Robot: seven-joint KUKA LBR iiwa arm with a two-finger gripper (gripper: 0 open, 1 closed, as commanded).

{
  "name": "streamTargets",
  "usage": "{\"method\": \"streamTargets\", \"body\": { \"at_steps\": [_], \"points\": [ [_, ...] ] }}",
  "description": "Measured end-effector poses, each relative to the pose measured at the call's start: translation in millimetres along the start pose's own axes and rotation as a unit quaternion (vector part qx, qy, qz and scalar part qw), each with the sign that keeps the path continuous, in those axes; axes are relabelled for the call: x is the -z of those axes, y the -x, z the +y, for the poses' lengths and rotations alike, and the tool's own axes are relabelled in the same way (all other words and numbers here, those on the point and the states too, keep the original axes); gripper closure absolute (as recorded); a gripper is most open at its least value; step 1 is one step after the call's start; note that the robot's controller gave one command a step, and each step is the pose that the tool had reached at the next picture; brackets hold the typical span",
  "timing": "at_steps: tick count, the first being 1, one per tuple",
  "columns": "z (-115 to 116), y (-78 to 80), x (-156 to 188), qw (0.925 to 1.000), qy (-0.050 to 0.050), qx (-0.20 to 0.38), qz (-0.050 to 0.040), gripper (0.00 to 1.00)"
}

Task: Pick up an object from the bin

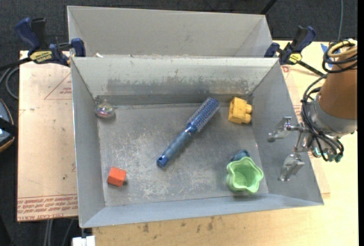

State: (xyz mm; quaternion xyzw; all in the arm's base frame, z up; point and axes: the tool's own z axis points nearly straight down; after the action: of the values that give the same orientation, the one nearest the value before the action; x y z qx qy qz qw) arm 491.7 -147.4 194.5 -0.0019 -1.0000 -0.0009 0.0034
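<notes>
My gripper (284, 147) hangs over the bin's sloping right wall, its two metal fingers spread wide apart with nothing between them. The upper fingertip (277, 132) and the lower one (290, 169) both point left into the bin. Closest to it is a green flower-shaped cup (244, 175) on the floor at the front right, with a small teal piece behind its rim. A yellow toy block (240, 111) lies further back, near the rear wall.
A blue hairbrush (188, 132) lies diagonally across the middle of the floor. A small red cube (116, 176) sits at the front left, and a clear, pinkish ball (104, 109) rests in the back left corner.
</notes>
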Motion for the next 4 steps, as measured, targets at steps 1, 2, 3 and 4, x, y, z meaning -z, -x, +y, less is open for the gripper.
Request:
{"method": "streamTargets", "body": {
  "at_steps": [1,2,3,4],
  "points": [
    [47,97.5,-111,0.9982,0.000,0.060,-0.0023,0.00],
    [160,110.2,-94,0.9817,0.000,0.191,-0.0058,0.00],
    [238,60.5,-38,0.9884,0.001,0.152,-0.0051,0.00],
    [278,106.3,-115,0.9943,0.001,0.106,-0.0061,0.00]
  ]
}}
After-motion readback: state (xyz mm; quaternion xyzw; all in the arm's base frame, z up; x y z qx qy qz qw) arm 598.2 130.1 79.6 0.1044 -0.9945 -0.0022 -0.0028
